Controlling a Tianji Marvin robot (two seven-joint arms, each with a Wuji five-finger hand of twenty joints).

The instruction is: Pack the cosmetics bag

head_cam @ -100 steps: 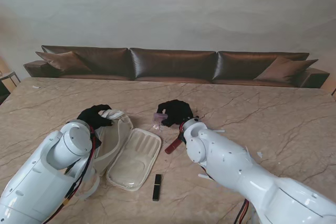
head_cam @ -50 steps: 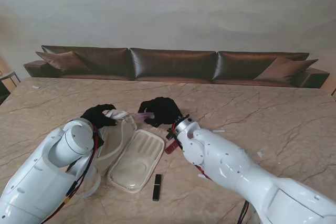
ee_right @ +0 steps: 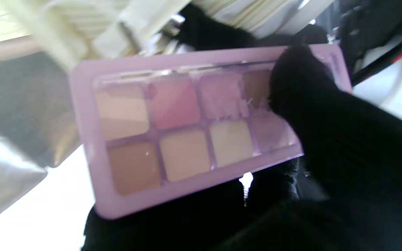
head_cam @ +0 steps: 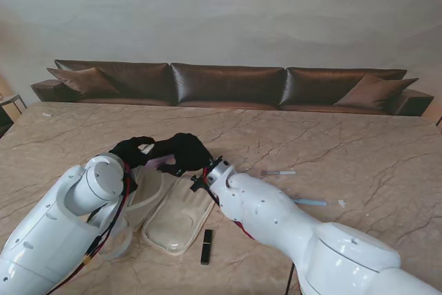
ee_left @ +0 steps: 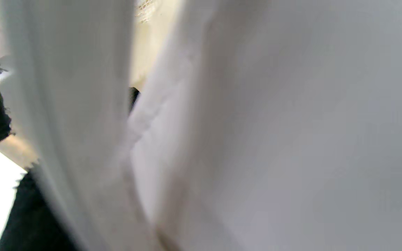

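The cream cosmetics bag (head_cam: pixel 178 213) lies open in two halves on the marble table, close in front of me. My left hand (head_cam: pixel 130 150), in a black glove, is shut on the far edge of the bag's left half; its wrist view is filled by blurred white bag fabric (ee_left: pixel 257 122). My right hand (head_cam: pixel 185 153) is shut on a lilac eyeshadow palette (head_cam: pixel 163 164) and holds it over the far end of the bag, right beside the left hand. In the right wrist view the palette (ee_right: pixel 187 132) shows several pans, with a gloved finger (ee_right: pixel 326 139) across one end.
A black lipstick tube (head_cam: pixel 206 246) lies on the table just right of the bag's near end. A thin pen-like item (head_cam: pixel 278 172) and a pale blue stick (head_cam: pixel 309 202) lie to the right of my right arm. A brown sofa (head_cam: pixel 228 84) runs along the table's far edge.
My right hand has carried the palette leftward from the middle of the table to over the bag's far end. The left hand has stayed on the bag's edge.
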